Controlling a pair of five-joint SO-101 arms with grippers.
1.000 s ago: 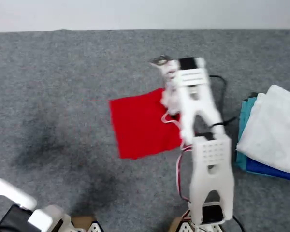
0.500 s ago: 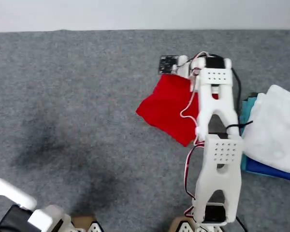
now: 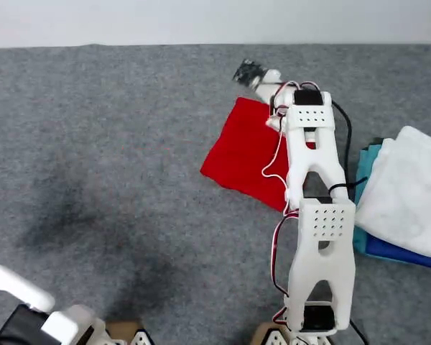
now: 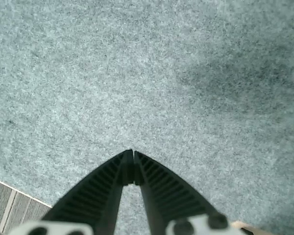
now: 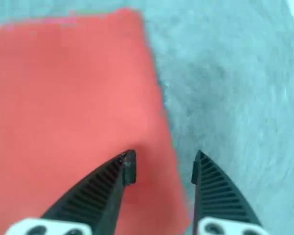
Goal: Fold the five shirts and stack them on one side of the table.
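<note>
High view: red shirt (image 3: 241, 154) flat, centre-right, near folded stack (image 3: 409, 194) at right edge | right gripper (image 5: 164, 161) open over shirt's edge | left gripper (image 4: 133, 155) closed above grey mat (image 4: 137, 73)

Red shirt (image 3: 238, 154) folded flat, skewed, centre; white-topped shirt stack (image 3: 406, 190) far right.

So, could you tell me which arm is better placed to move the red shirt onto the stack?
Likely right. The right tool is open over the edge of the shirt, with the stack beside that arm. The left tool is shut over bare table, away from both.
</note>
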